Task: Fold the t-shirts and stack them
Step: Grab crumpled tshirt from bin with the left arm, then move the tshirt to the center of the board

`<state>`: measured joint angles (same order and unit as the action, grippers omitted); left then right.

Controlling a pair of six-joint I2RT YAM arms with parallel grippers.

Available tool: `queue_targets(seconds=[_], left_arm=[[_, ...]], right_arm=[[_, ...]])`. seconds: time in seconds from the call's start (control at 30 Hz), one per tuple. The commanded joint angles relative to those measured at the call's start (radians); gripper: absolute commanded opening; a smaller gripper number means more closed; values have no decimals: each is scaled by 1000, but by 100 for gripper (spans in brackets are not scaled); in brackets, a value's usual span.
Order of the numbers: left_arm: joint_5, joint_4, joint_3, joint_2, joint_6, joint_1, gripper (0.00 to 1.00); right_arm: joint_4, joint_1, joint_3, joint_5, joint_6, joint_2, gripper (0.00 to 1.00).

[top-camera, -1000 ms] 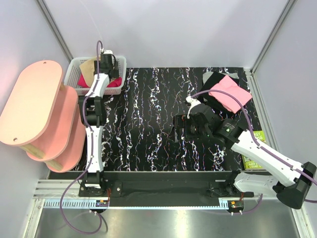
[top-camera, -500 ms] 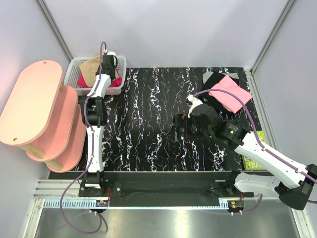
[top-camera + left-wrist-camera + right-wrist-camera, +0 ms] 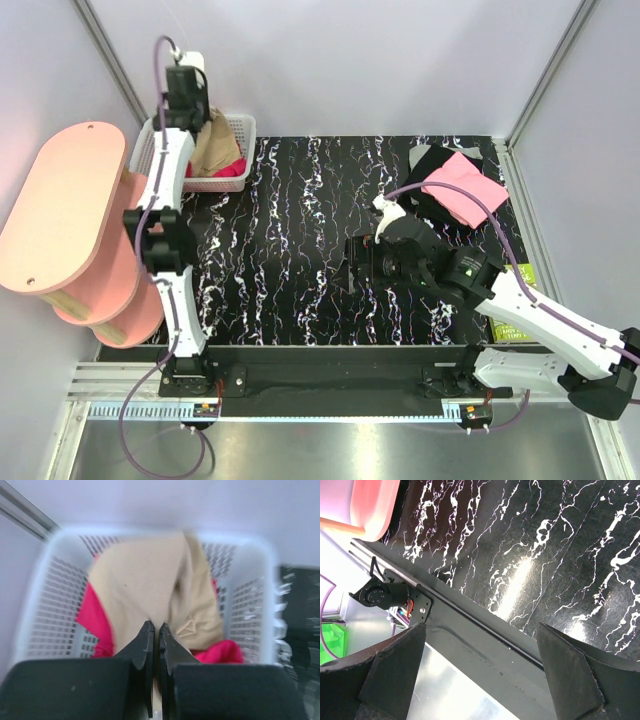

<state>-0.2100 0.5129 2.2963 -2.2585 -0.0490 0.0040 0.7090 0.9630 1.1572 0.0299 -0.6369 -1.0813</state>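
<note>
A tan shirt (image 3: 145,590) is pinched by the left gripper (image 3: 154,645) over a basket (image 3: 250,610). The right gripper (image 3: 480,630) is spread wide, empty.

- Far-left corner of table (image 3: 290,230): basket (image 3: 246,126), shelf (image 3: 60,210) to its left.
- In my left gripper (image 3: 156,626): hanging t-shirt (image 3: 145,585), over second t-shirt (image 3: 94,616) in basket.
- Far right: folded t-shirt (image 3: 463,188) on another t-shirt (image 3: 430,160); book (image 3: 525,272) nearer, right edge.
</note>
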Motion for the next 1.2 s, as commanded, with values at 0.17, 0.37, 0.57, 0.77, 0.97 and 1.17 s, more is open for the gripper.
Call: queue_targets(seconds=[0.17, 0.37, 0.57, 0.77, 0.97, 1.17], left_arm=[[316, 202, -23, 473, -70, -59, 0], [366, 363, -22, 688, -196, -231, 0], [348, 562, 40, 778, -167, -441, 0], [437, 595, -392, 916, -72, -530, 0], [442, 472, -764, 965, -45, -619, 0], [503, 455, -905, 893, -74, -641, 68]], right_arm=[[-17, 34, -27, 93, 8, 103, 100], [1, 34, -73, 157, -3, 198, 100], [32, 36, -83, 180, -14, 261, 100], [79, 36, -56, 200, -20, 326, 100], [112, 36, -39, 191, -26, 333, 100], [119, 36, -57, 148, -20, 302, 100]])
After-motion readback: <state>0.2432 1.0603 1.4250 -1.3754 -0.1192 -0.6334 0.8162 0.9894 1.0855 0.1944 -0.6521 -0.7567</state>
